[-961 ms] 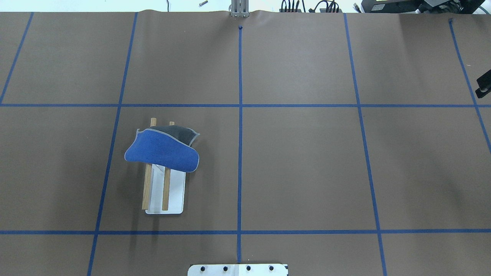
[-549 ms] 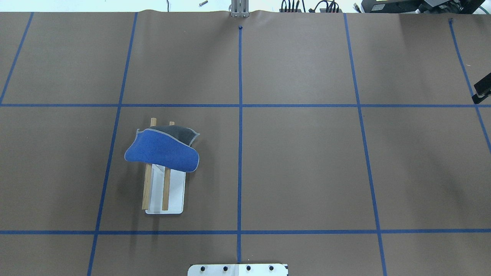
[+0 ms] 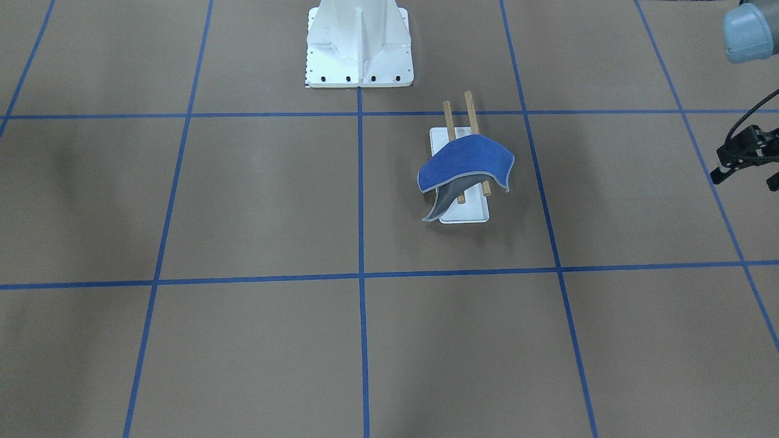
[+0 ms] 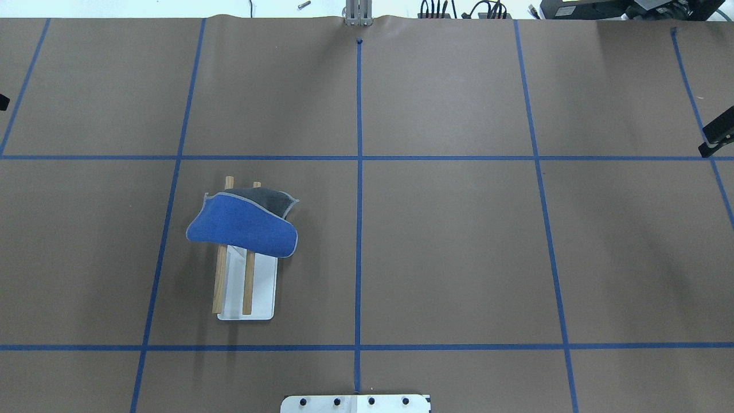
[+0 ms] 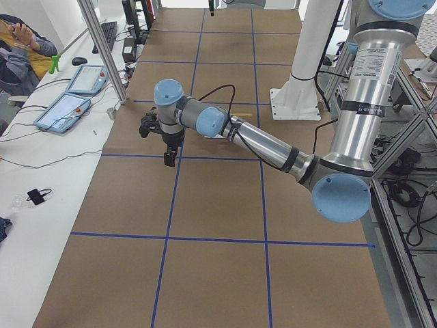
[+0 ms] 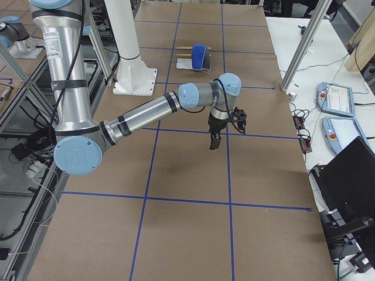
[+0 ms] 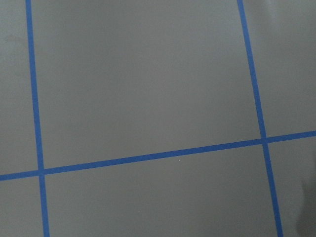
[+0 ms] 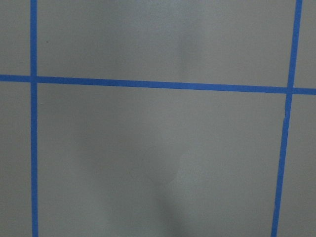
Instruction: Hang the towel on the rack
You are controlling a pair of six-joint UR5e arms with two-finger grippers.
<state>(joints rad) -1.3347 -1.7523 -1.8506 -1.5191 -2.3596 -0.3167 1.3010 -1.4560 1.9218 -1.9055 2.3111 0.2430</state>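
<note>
The towel, blue side up with a dark grey flap, lies draped over the far end of the rack, across both wooden dowels. It also shows in the front-facing view and in the right side view. My left gripper hangs above bare table far out to the left, well away from the rack. Only a sliver of it shows at the overhead view's edge. My right gripper hangs above the table far to the right. Both are open. Neither wrist view shows fingers.
The large white bolted pedestal stands at the robot's side of the table. Blue tape lines grid the brown table cover. Side benches hold tablets and cables, and a metal post stands at the table's edge. A person sits at the far left.
The black part of my right gripper at the overhead view's right edge has shifted slightly. A sliver of my left gripper now shows at the left edge. Towel and rack have not moved.
</note>
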